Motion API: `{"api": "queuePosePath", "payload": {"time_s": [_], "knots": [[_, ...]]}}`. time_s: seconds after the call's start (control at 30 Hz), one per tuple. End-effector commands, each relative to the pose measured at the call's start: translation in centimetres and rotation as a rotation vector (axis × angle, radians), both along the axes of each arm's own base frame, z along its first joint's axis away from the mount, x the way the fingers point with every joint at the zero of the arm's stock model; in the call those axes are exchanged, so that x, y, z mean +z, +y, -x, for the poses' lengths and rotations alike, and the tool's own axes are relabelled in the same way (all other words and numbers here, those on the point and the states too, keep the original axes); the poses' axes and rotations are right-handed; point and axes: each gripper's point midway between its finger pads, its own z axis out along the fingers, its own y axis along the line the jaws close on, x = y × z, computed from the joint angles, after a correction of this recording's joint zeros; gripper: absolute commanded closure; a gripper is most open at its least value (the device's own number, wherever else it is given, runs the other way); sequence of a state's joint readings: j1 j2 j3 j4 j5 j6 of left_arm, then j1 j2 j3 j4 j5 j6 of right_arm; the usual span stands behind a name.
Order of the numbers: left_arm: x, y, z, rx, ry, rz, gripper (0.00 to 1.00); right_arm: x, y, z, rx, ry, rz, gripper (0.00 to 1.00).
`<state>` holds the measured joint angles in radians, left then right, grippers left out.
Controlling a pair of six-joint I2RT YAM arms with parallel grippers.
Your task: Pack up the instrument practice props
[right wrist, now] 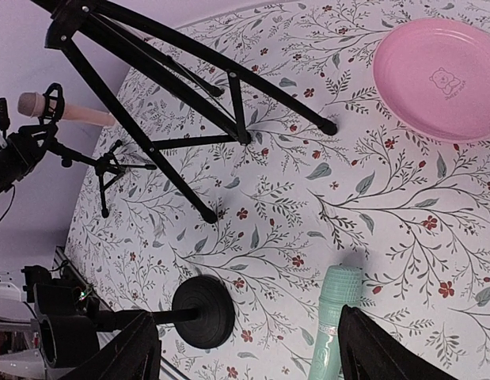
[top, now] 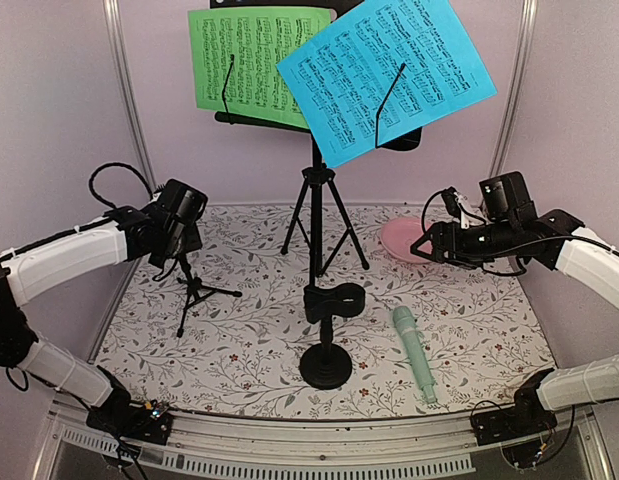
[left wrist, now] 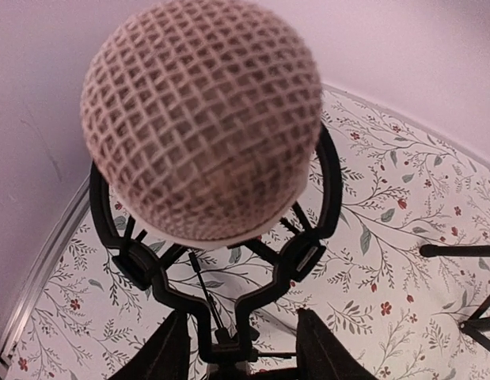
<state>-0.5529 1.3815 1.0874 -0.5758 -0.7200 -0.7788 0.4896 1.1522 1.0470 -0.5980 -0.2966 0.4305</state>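
Left gripper (left wrist: 241, 326), fingers part open, hovers at the pale-pink microphone (left wrist: 201, 119) clipped in its small tripod support (left wrist: 102, 207) – apparently lined up to pull it free – while the right gripper (right wrist: 251, 321), opened wider, hangs above the mint-green microphone (right wrist: 336, 317) lying on the table (right wrist: 387, 206)

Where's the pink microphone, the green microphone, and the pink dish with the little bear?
pink microphone (left wrist: 201, 119): left wrist view, on its woven mesh head.
mint-green microphone (top: 415, 357): top external view, on the middle of its handle.
pink dish (right wrist: 411, 75): right wrist view, on its bare inside, beside the bear.
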Motion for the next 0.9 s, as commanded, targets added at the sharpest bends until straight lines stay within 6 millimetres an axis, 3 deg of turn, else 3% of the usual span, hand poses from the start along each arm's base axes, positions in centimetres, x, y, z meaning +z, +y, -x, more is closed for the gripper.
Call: {"api": "queuePosePath", "payload": {"time_s": [0.0,0.1,0.17,0.33,0.37,0.43,0.57,0.7,0.87], "knots": [[-0.7,0.2,0.2,-0.034,-0.004,-0.005,0.51,1.2,-0.3,-0.3,-0.019,-0.028,-0.007,0.21],[-1.3,0.3,0.7,-0.046,0.012,-0.012,0.39,1.4,-0.3,-0.3,-0.019,-0.031,-0.007,0.21],[-1.6,0.6,1.1,-0.046,0.017,-0.015,0.38,1.6,-0.3,-0.4,-0.019,-0.034,-0.011,0.21],[-1.0,0.5,1.5,-0.102,-0.024,-0.014,0.68,2.0,-0.3,-0.4,-0.02,-0.041,-0.016,0.21],[-0.5,0.0,1.4,-0.15,-0.042,-0.025,0.75,2.0,-0.3,-0.4,-0.02,-0.041,-0.017,0.21],[1.1,-1.6,1.3,-0.277,-0.107,-0.012,0.79,2.2,-0.3,-0.3,-0.02,-0.046,-0.021,0.21],[4.8,-6.1,2.8,-0.643,-0.294,0.012,0.72,2.9,0.0,0.2,0.009,-0.07,-0.043,0.21],[7.2,-8.0,5.5,-0.86,-0.407,-0.017,0.69,4.9,0.5,1.1,0.088,-0.161,-0.08,0.21],[6.7,-10.1,8.2,-1.073,-0.371,-0.023,0.75,7.3,1.8,3.0,0.212,-0.263,-0.171,0.21]]}}
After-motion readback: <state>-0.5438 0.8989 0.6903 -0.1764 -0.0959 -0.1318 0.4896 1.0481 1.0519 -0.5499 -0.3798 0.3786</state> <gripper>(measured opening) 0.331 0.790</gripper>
